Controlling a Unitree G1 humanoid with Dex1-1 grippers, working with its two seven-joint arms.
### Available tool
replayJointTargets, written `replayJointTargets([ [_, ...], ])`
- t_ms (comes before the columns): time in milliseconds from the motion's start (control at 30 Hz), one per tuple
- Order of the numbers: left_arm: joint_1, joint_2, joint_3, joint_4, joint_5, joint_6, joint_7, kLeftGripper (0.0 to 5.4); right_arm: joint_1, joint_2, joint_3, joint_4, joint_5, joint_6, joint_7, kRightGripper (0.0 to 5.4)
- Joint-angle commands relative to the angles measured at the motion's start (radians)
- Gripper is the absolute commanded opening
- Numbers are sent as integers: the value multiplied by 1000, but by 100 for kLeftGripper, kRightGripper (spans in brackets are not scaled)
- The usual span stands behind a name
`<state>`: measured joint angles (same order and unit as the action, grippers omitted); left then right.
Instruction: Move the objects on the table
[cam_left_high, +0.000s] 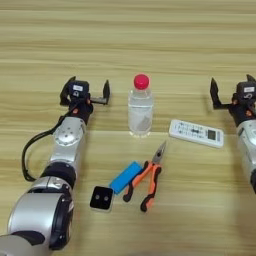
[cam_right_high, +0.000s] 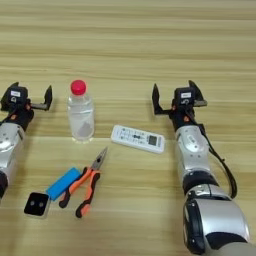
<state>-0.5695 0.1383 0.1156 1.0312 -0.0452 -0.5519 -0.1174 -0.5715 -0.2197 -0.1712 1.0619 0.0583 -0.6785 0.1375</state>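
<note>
A small clear bottle (cam_left_high: 140, 111) with a red cap stands upright on the wooden table (cam_left_high: 130, 40), near the middle. To its right a slim white remote control (cam_left_high: 196, 133) lies flat at a slight slant. My left gripper (cam_left_high: 86, 91) rests on the table to the left of the bottle, a short gap away, fingers spread open and holding nothing. My right gripper (cam_right_high: 174, 98) rests just beyond the remote's right end, open as well and touching nothing.
In front of the bottle lie orange-handled pliers (cam_left_high: 147, 177), a blue flat block (cam_left_high: 126, 176) and a small black square piece (cam_left_high: 102, 198). A black cable (cam_left_high: 26, 160) loops beside my left forearm.
</note>
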Motion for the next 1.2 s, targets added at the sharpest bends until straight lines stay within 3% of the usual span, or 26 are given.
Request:
replayJointTargets([
  [33,-21,6,2,7,3,14,-2,538,-20,-4,0,8,-4,3,-5,540],
  [367,-16,2,24,-17,-24,-25,-19,538,-18,-2,2,6,-5,-1,-8,540],
  [533,-1,-25,65,-96,-112,-109,-106,538,-17,-3,1,6,-4,-3,-8,540],
  [700,19,-46,80,-157,-177,-147,-188,538,-17,-4,2,5,-4,-4,-7,540],
  [833,47,-64,66,-221,-224,-160,-291,538,-15,-4,2,2,-5,-5,-8,540],
  [1033,109,-88,33,-358,-331,-117,-484,538,-13,-3,4,-2,-6,-6,-10,540],
  [1200,187,-108,-13,-524,-471,-23,-690,538,-14,-3,6,0,-7,-6,-11,540],
])
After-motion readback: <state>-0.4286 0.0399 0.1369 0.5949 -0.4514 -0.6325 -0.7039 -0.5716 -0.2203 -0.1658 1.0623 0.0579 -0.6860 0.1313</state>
